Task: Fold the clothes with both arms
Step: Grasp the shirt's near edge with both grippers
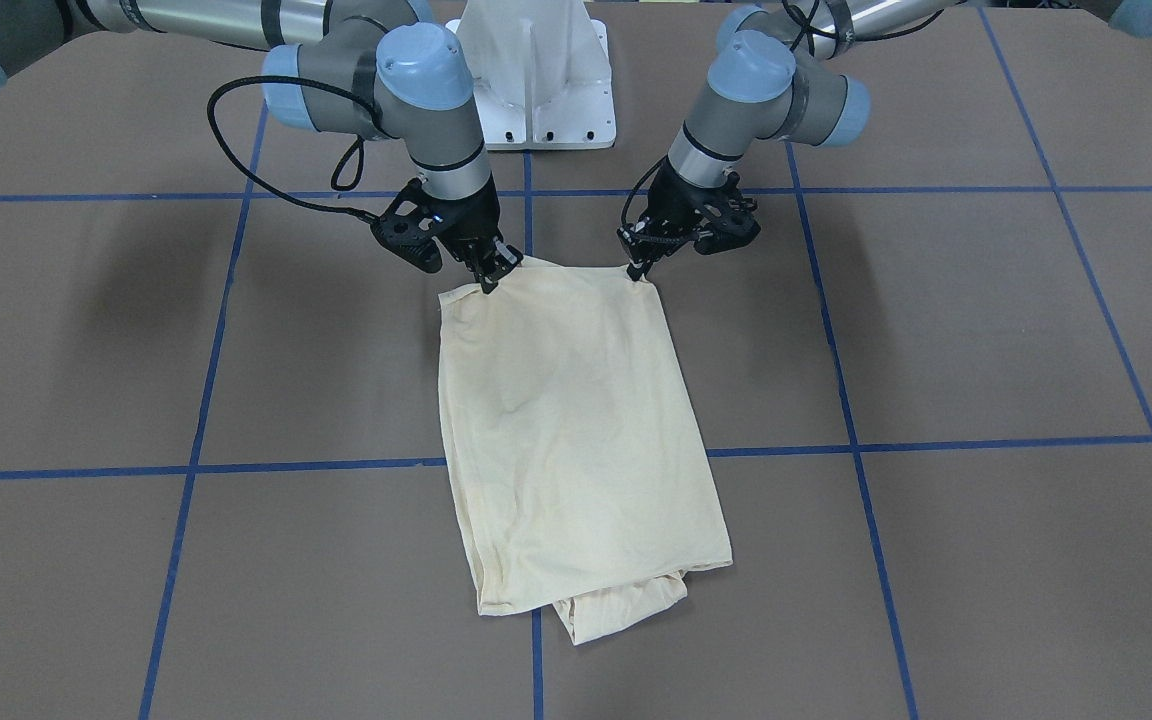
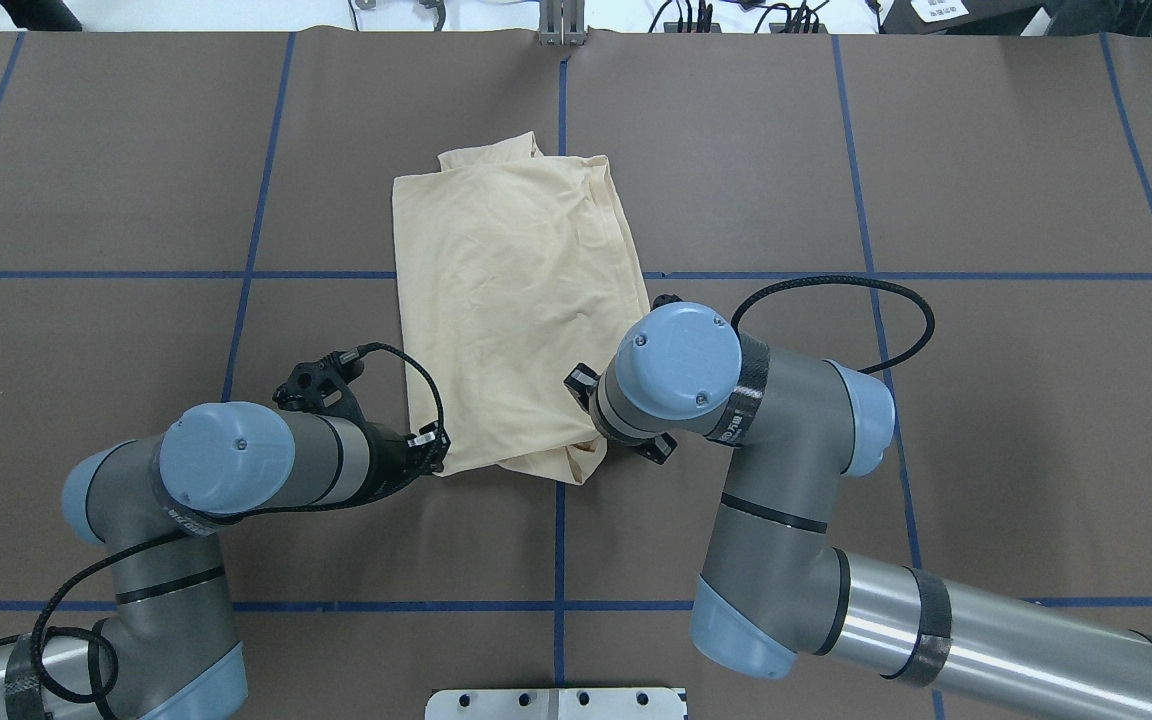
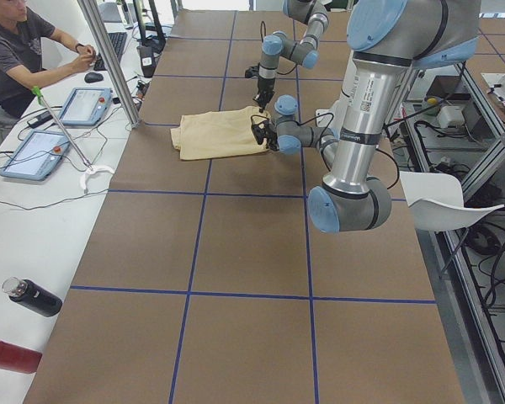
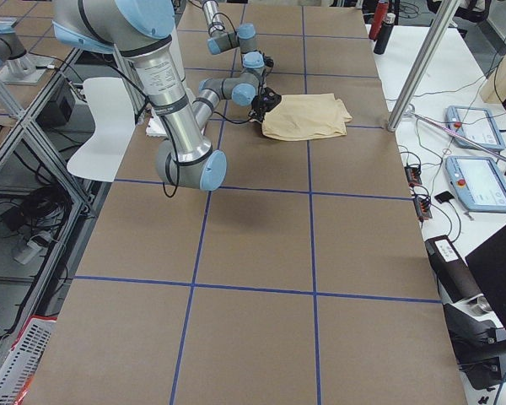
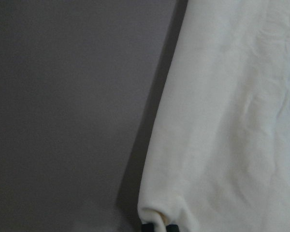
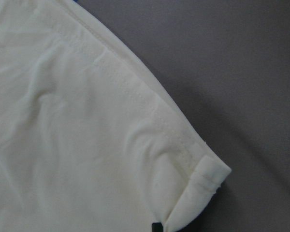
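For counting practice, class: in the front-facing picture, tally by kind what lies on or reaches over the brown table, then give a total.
shirt: 1
arms: 2
base: 1
Total: 4

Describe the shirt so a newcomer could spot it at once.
Start at the brown table with its blue tape grid, and look in front of the white pedestal base. There lies the T-shirt, a folded cream-yellow rectangle pinched at two corners by the left claw and right claw; it is the only cloth there.
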You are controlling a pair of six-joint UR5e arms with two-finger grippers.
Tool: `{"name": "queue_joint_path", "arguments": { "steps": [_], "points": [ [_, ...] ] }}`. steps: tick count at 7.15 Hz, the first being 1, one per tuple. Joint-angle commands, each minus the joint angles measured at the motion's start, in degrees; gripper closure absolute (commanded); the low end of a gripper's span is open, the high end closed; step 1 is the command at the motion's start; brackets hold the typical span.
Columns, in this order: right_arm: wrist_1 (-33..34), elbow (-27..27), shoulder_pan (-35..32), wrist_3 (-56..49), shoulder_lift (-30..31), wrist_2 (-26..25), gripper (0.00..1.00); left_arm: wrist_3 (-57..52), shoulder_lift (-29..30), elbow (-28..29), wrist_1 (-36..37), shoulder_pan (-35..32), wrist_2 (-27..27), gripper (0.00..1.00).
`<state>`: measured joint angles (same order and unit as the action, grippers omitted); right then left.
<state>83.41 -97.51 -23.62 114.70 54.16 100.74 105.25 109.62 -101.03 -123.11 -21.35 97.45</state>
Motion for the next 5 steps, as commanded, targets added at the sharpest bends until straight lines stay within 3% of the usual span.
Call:
{"name": "queue_joint_path", "arguments": {
  "steps": [1, 5],
  "points": [
    [0.00, -0.31, -0.02, 0.00, 0.50, 0.24, 1.00, -0.22, 0.15, -1.09, 0.32, -0.09, 0.37, 1.00],
    [0.61, -4.09, 5.94, 3.58, 3.14, -0.02, 1.00, -0.57, -0.46, -5.30, 0.50, 4.38, 0.28, 1.00]
  ]
}}
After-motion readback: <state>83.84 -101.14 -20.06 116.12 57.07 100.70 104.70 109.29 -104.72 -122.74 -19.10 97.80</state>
